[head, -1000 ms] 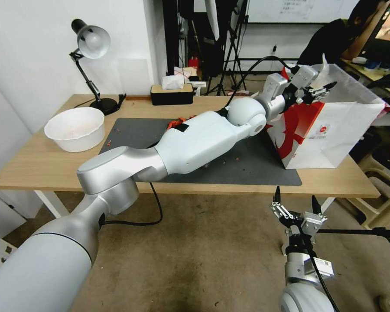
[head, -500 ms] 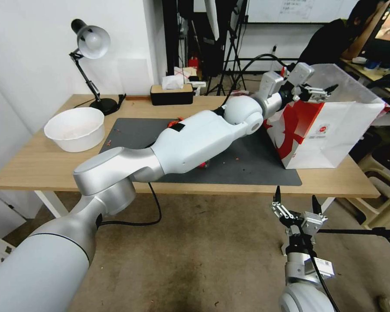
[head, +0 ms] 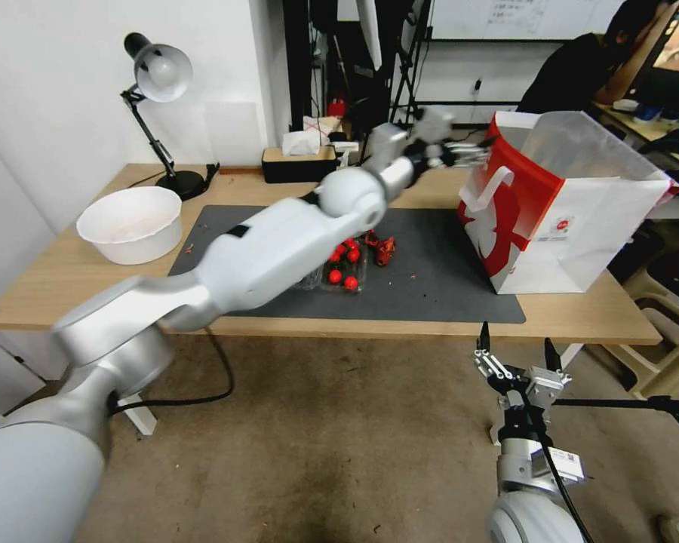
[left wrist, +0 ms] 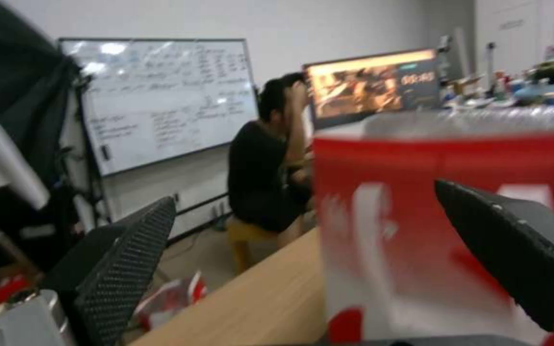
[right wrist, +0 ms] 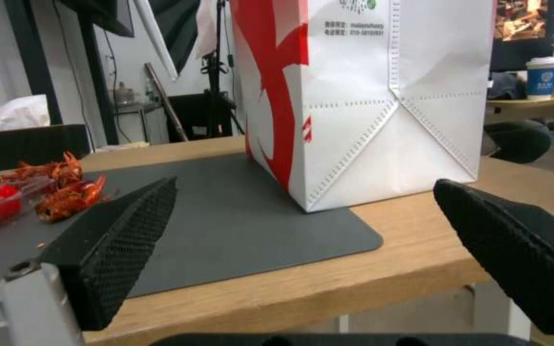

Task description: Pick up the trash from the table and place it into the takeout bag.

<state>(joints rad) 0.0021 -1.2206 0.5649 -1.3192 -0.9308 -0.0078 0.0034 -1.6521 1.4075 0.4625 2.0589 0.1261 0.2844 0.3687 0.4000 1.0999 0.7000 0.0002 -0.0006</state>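
The takeout bag (head: 581,219), red and white with white strap handles, stands open at the right end of the dark mat on the table (head: 68,286). My left gripper (head: 462,153) hangs in the air just left of the bag's rim, blurred by motion. In the left wrist view the left gripper (left wrist: 303,259) is open and empty, with the bag's red panel (left wrist: 418,202) right in front of it. A red, jagged piece of trash (head: 385,250) lies on the mat. My right gripper (head: 517,356) is parked open below the table's front edge, facing the bag (right wrist: 367,96).
A clear tray of cherry tomatoes (head: 343,265) sits mid-mat beside the red piece. A large white bowl (head: 132,222) stands at the left, a desk lamp (head: 158,75) and a tissue box (head: 298,162) along the back edge. Stools stand right of the table.
My left arm has swung left, carrying its gripper from above the bag's mouth to beside the rim. The tomato tray and the red piece are uncovered. The right arm has not moved.
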